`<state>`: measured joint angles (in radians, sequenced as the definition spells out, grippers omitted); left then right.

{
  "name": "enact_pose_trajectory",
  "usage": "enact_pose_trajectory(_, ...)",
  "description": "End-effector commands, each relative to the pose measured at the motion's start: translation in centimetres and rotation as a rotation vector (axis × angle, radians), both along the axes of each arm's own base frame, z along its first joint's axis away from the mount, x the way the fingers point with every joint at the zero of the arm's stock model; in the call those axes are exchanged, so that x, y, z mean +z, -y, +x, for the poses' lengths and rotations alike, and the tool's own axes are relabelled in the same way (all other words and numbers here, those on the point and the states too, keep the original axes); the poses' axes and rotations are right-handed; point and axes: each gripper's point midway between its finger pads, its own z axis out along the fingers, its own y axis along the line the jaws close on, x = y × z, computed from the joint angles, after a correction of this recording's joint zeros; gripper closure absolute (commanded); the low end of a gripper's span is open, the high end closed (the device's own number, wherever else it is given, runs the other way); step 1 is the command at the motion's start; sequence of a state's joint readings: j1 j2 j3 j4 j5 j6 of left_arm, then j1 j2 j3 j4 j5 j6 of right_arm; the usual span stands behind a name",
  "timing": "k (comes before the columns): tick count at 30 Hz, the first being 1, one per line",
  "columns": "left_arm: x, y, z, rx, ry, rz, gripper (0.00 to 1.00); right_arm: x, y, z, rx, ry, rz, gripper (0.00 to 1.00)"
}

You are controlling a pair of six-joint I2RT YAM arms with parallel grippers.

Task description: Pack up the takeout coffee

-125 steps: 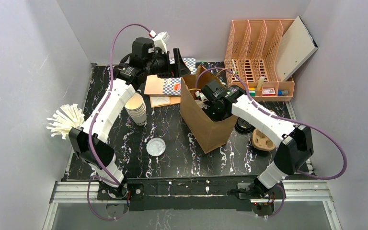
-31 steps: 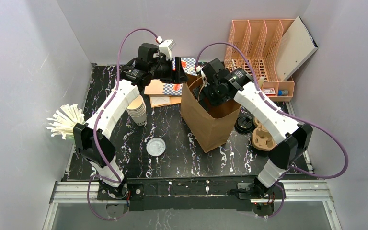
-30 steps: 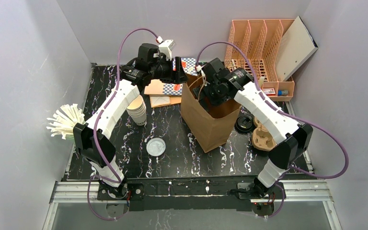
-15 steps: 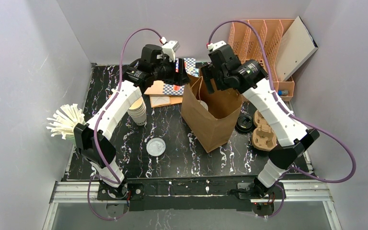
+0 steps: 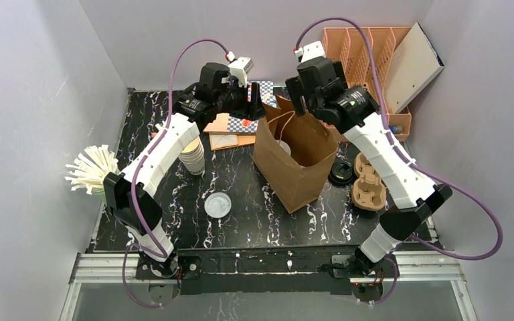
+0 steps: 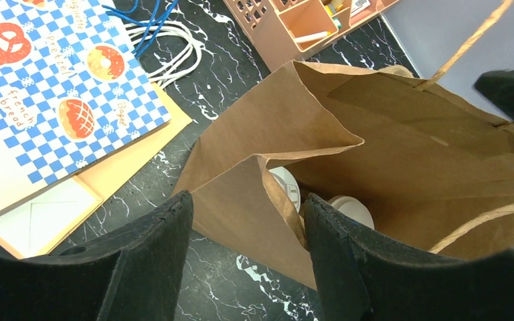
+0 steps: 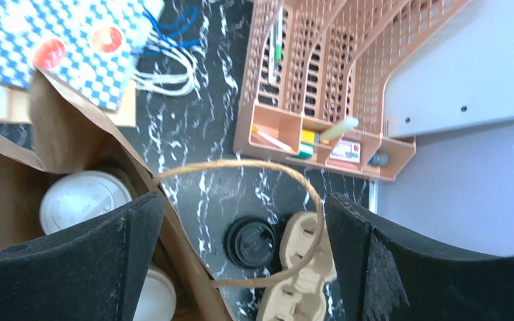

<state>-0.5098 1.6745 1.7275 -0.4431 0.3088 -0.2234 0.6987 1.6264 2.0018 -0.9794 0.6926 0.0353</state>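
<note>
Paper takeout cups (image 7: 80, 199), likely light and crushable and best gripped gently round the sides, sit below the right gripper (image 7: 244, 227), its jaws spread and empty; the left gripper (image 6: 247, 207) stands part-spread about the rim of the bag (image 6: 261, 127).

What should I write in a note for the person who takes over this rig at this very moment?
Left claw: astride a corner of the brown bag at its rim; jaws apart, grip not clear.
Right claw: open, empty, above the bag's mouth.
Coffee: two white-lidded cups stand inside the bag, side by side; their sides are hidden.
Done: both lidded cups are in the bag.
Left: no lidded cup is visible outside; probably free the left claw from the bag and draw both arms away.
</note>
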Motion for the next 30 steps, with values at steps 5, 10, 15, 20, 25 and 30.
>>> enact_pose_trajectory(5, 2.3, -0.8, -0.7, 0.017, 0.046, 0.017, 0.39, 10.2, -4.6, -1.7, 0.317, 0.295, 0.341, 0.02)
enact_pose_trajectory(10, 4.6, -1.1, -0.2, 0.047, 0.096, -0.003, 0.35, 12.8, -7.9, -4.9, 0.563, 0.344, 0.507, 0.04)
enact_pose_trajectory(15, 8.1, -2.6, 0.0, 0.143, 0.162, -0.033, 0.31, 12.6, -10.6, -6.0, 0.689, 0.29, 0.586, 0.09)
enact_pose_trajectory(20, 12.0, -6.9, -1.0, 0.334, 0.223, -0.014, 0.29, 12.7, -12.8, -5.5, 0.74, 0.232, 0.607, 0.17)
enact_pose_trajectory(25, 11.2, -11.9, -2.6, 0.525, 0.152, 0.055, 0.27, 11.2, -15.7, -4.5, 0.755, 0.137, 0.618, 0.23)
enact_pose_trajectory(30, 11.2, -17.5, -4.0, 0.787, 0.083, 0.139, 0.18, 10.0, -17.3, -4.0, 0.744, 0.114, 0.643, 0.28)
